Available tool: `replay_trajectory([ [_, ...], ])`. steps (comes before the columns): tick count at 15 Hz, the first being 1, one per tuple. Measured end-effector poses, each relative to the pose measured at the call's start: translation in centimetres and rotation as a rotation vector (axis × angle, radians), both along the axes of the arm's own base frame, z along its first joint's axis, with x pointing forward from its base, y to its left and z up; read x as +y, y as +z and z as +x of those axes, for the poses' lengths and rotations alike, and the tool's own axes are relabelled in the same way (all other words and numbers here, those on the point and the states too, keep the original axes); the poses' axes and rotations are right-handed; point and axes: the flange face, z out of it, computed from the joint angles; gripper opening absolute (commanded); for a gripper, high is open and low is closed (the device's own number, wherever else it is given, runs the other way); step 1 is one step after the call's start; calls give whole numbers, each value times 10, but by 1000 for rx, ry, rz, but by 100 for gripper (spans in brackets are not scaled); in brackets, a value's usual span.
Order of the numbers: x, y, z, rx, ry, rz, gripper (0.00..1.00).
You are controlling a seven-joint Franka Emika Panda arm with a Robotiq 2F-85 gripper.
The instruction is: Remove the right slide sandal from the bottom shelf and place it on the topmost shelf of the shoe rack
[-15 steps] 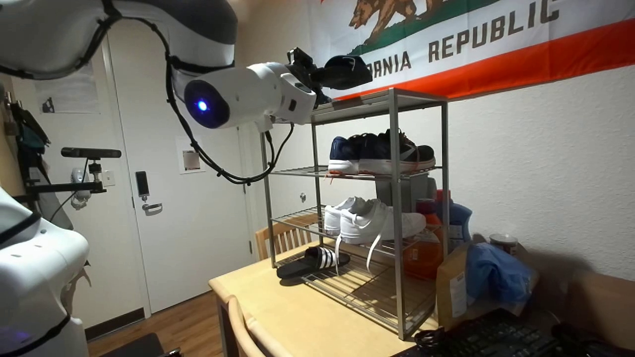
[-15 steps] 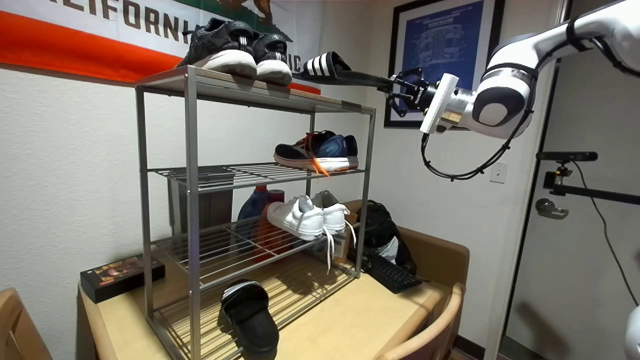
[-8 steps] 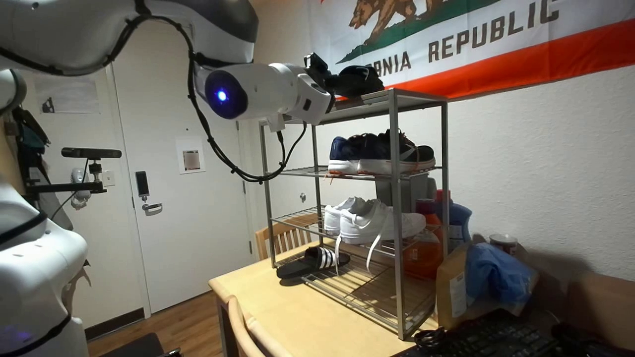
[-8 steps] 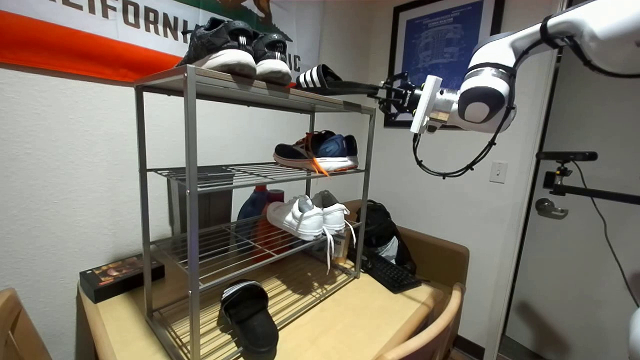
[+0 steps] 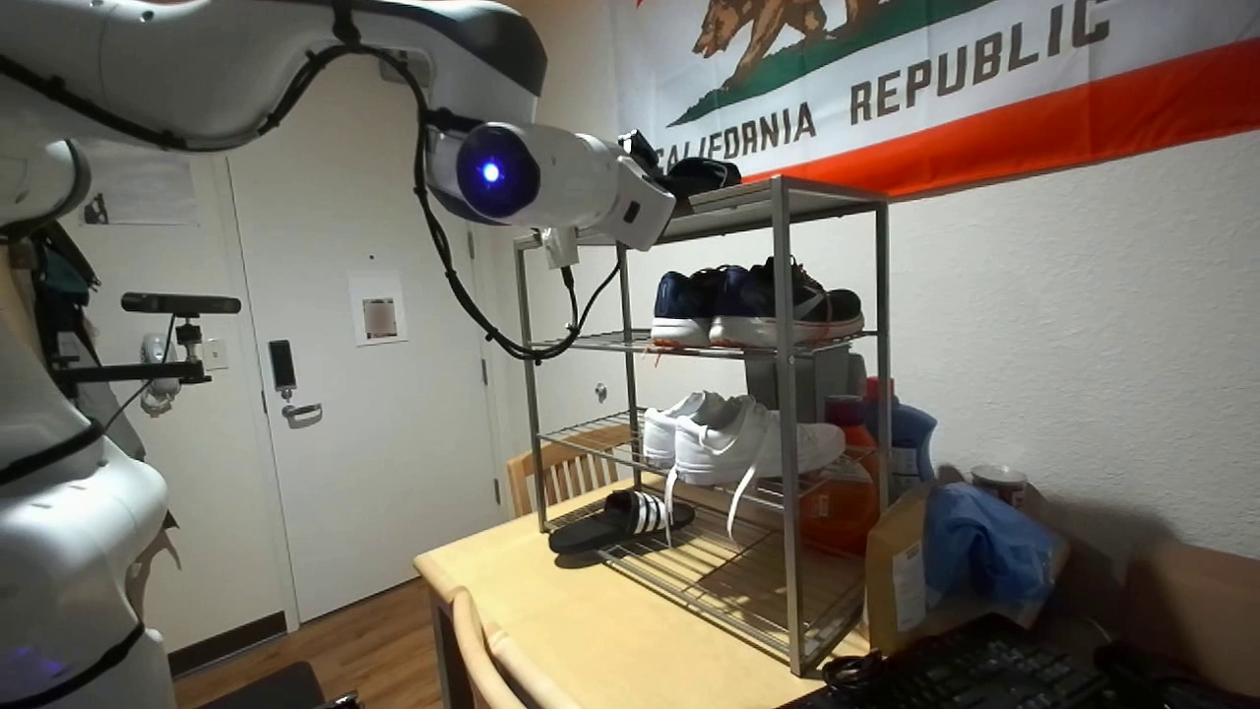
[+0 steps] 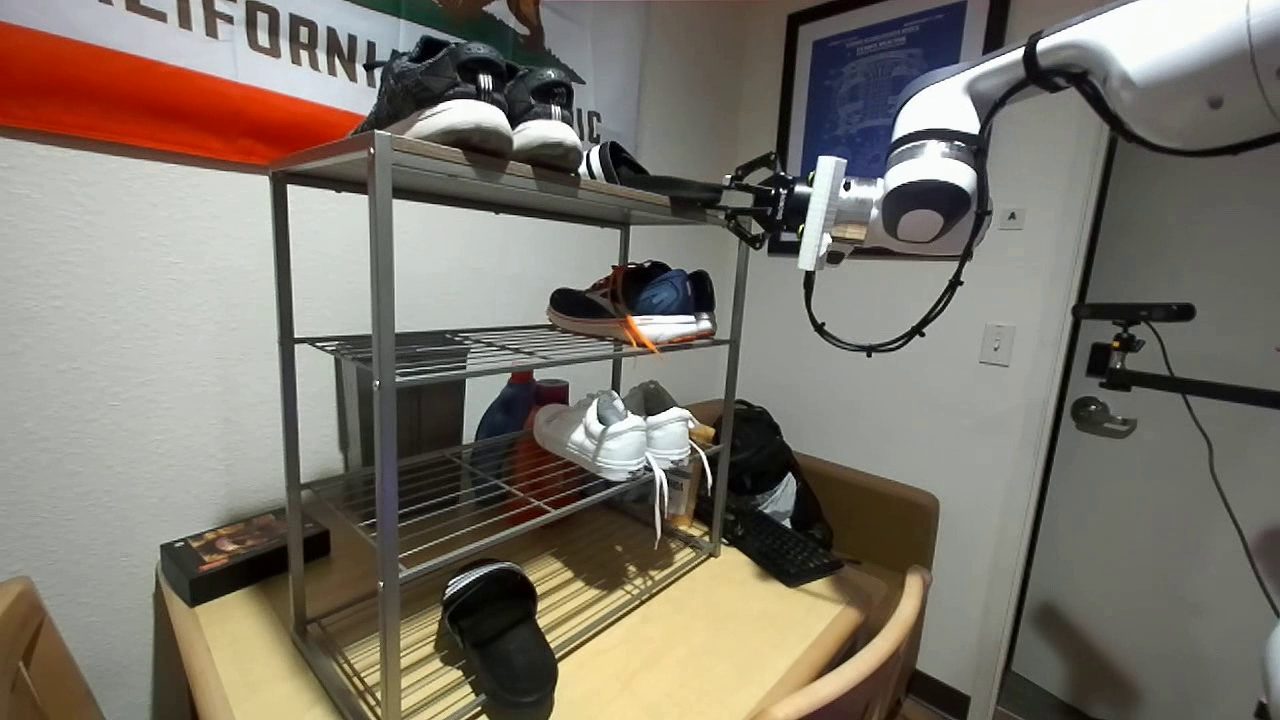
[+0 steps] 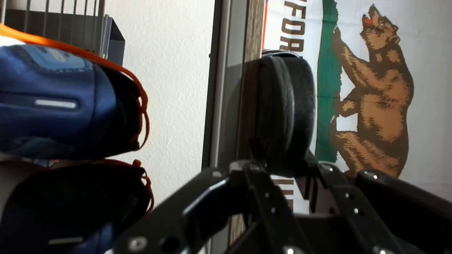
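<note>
The right slide sandal, black with a striped strap, is low over the topmost shelf of the shoe rack, strap end inward. My gripper is at the shelf's edge, its fingers around the sandal's heel end. In the wrist view the sandal lies close along the shelf's wooden surface, between the fingertips. I cannot tell whether its whole sole rests there. In an exterior view the sandal shows partly and the wrist hides the fingers. The matching slide lies on the bottom shelf.
Black sneakers stand on the topmost shelf beside the sandal's strap end. Navy sneakers sit on the tier below, white sneakers on the tier under that. A flag hangs on the wall behind. A chair stands by the table.
My gripper has moved inward and down with the sandal, from the air above to low over the topmost shelf. The matching slide and the other shoes have not moved.
</note>
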Motion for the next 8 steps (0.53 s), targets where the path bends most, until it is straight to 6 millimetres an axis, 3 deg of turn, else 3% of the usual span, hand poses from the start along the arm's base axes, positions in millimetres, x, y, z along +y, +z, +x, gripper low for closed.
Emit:
replay_trajectory([
  [8,-16,2,-1,-8,-29,54,7],
])
